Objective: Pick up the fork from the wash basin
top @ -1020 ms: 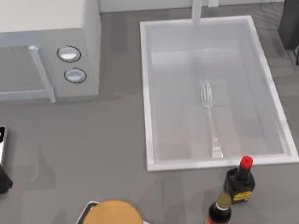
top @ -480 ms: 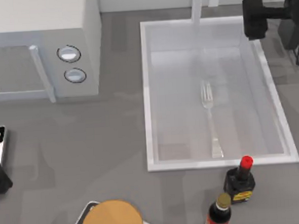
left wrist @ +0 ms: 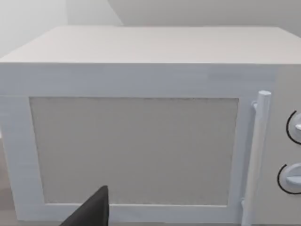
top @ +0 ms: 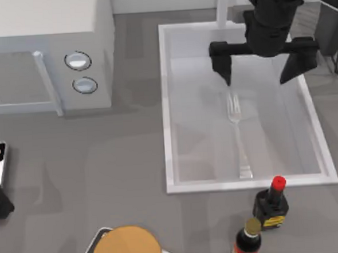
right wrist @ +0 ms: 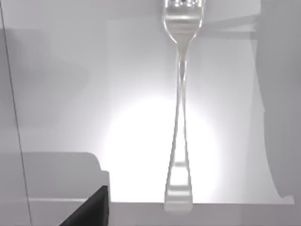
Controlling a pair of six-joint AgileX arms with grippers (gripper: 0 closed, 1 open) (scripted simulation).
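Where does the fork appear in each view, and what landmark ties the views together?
Top view: the fork lies flat in the wash basin, tines toward the open right hand.
Left wrist view: not in it; it faces the microwave.
Right wrist view: fork lengthwise on the basin floor.
Shared landmark: the basin's near rim.

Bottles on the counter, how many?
2. Red-capped dark bottle just below the wash basin rim; second bottle lower left of it at the frame edge.

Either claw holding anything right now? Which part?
Nothing held. The right claw hangs open above the far end of the wash basin; the fork lies flat on the basin floor, untouched.
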